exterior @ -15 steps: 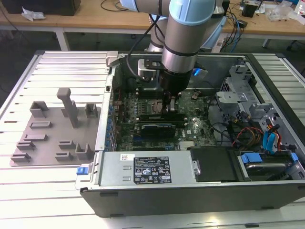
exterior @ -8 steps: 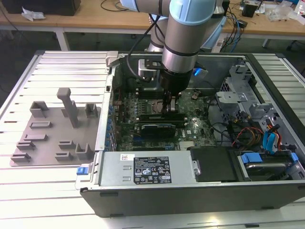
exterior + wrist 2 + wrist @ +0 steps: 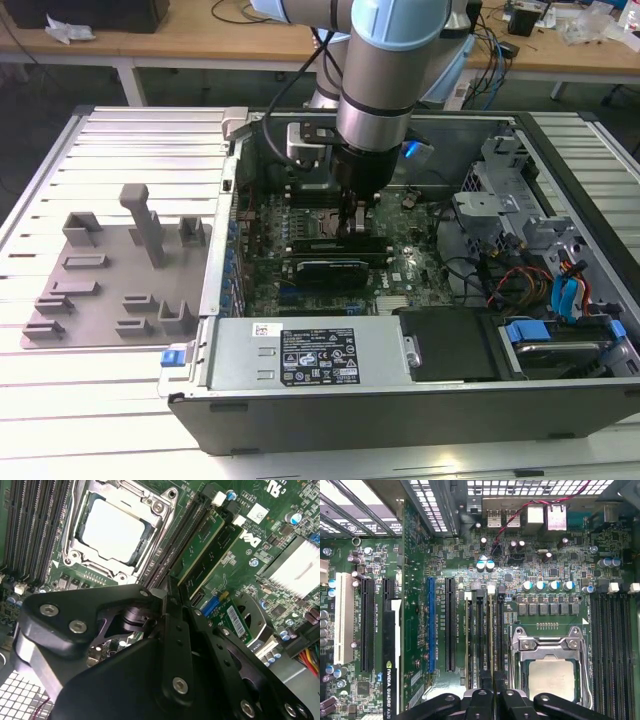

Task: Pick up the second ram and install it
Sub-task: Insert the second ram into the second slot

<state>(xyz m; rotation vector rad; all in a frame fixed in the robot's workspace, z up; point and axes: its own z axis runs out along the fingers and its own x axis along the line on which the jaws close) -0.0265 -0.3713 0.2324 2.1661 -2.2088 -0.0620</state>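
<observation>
Claw (image 3: 355,222): lowered inside the open computer case (image 3: 560,400), over the memory slots beside the processor socket (image 3: 551,666); whether clenched or released could not be told. Second ram (image 3: 207,547): green stick set lengthwise in a slot next to that socket, not yet pressed home. Grey tray (image 3: 110,275): on the tabletop (image 3: 100,400) beside the case.

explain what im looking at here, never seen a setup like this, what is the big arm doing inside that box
The box is an open computer case lying on a slatted table. The exterior view looks at it from off the arm. The robot arm reaches down so that its gripper is over the green motherboard. Two cameras ride near the wrist. In both wrist views the black gripper sits at the memory slots beside the silver processor. The second wrist view shows a green ram stick seated in a slot. The grey tray lies beside the case.
</observation>
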